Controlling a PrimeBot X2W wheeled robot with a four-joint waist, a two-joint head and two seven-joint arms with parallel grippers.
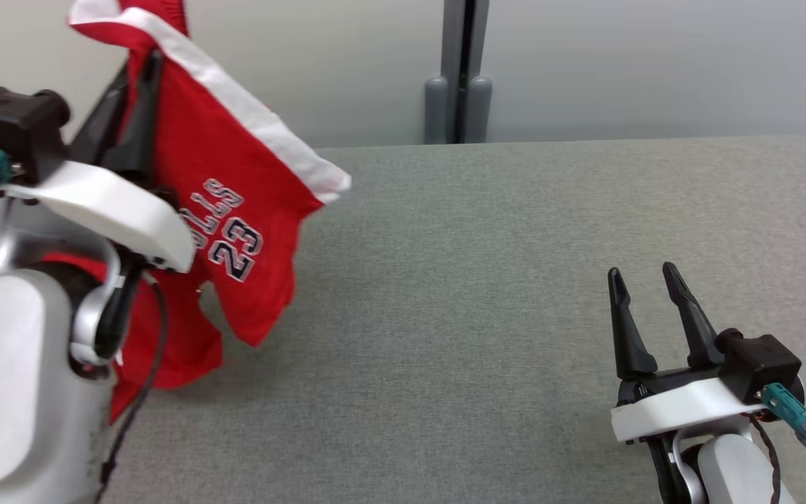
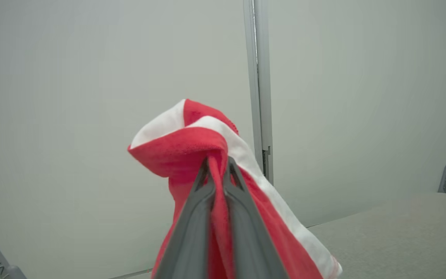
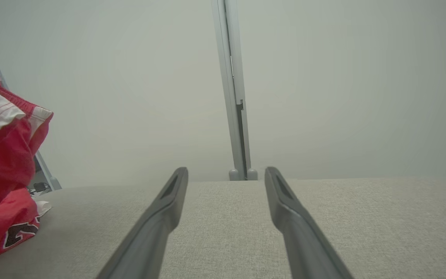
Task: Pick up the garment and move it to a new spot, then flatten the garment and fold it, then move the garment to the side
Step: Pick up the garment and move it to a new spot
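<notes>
**Grey table lying open while the garment is hanging from the left gripper**

Grey fabric is covering the table point(image 1: 515, 280), and the wide stretch of it on the near side of the grey post point(image 1: 459, 70) is lying bare. Nearest, right of the post and well short of it, the right gripper point(image 1: 641, 271) is hovering well above the table with its jaws standing wide apart and gripping nothing. Left of the post and also nearer than it, the left gripper point(image 2: 218, 162) is pointing forward with its jaws pressed together on a bunched fold of the garment point(image 1: 235, 161), a red jersey with white trim and the number 23. Most of the cloth is hanging in the air below the grip. Its lowest folds are reaching down toward the table far to the left of the post, though whether they are touching is hard to tell. Farthest back, the post is standing against a pale wall.

Judging from this, the first step is in hand: the garment is up and needing a new spot. The next move is calling for a set-down on the open fabric in front of the post. After that, both grippers would be taking edges to spread it flat.
</notes>
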